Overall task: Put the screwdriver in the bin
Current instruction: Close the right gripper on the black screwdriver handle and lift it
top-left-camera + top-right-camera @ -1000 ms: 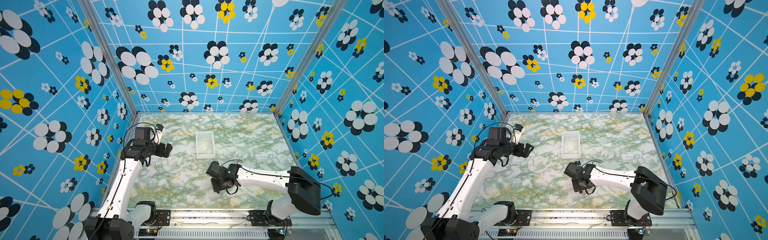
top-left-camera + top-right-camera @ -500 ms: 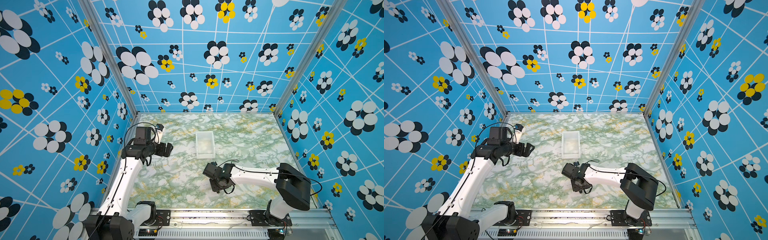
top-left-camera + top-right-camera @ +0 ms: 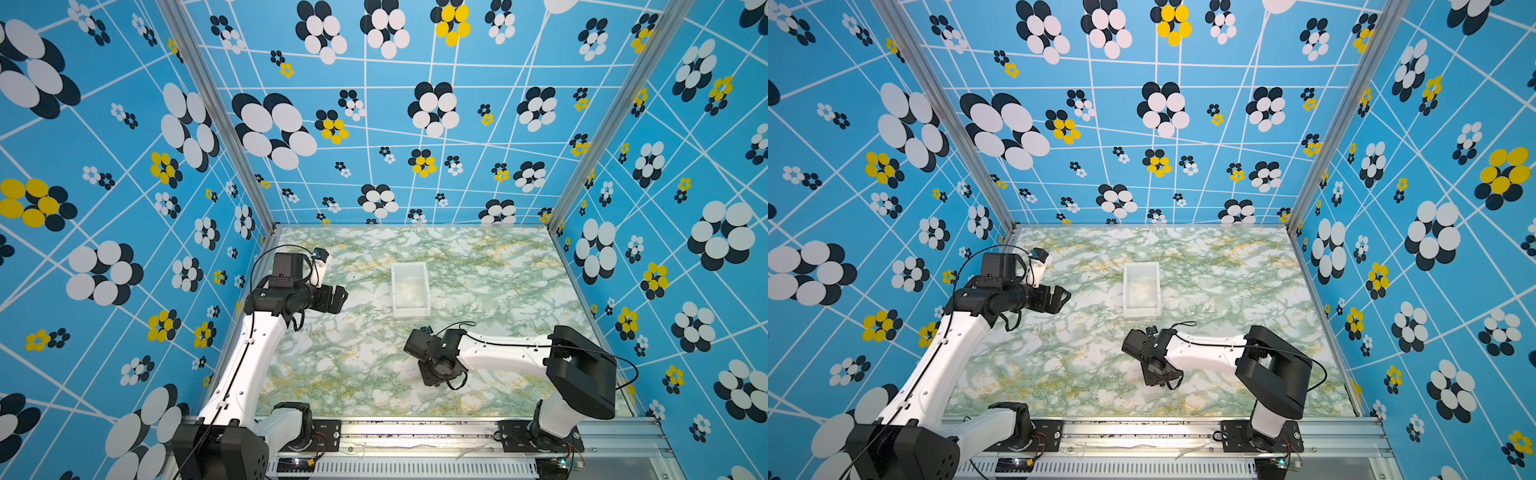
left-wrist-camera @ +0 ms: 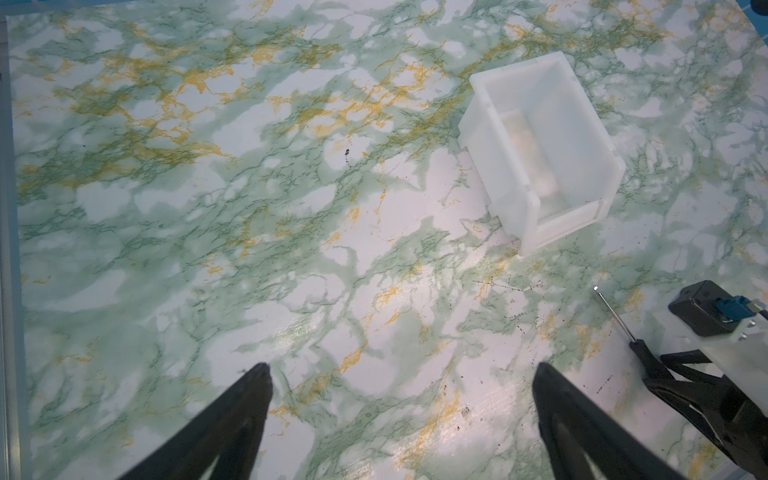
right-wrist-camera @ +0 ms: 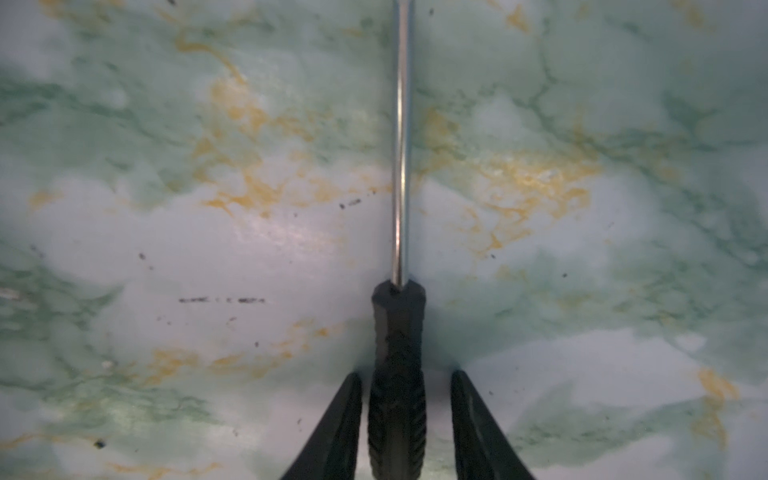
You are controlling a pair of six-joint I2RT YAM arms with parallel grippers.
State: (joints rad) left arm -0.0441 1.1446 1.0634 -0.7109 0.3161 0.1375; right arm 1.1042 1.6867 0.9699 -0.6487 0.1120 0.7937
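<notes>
Screwdriver point(image 5: 398, 345) flat on the table point(image 3: 353, 374), claw straddling its handle

Your right gripper point(image 5: 404, 375), lower centre in both top views just below the bin point(image 3: 409, 266), has a jaw on each side of the black handle with slim gaps, not yet clamped. Expect it to be light and rigid; take the ribbed handle, since the thin shaft looks slippery. The left gripper point(image 4: 401, 365) hangs wide open at centre left, well clear. Nothing blocks the way.

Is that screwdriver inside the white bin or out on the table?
Out. The screwdriver lies flat on the table inside the open right end effector; the bin stands apart.
</notes>
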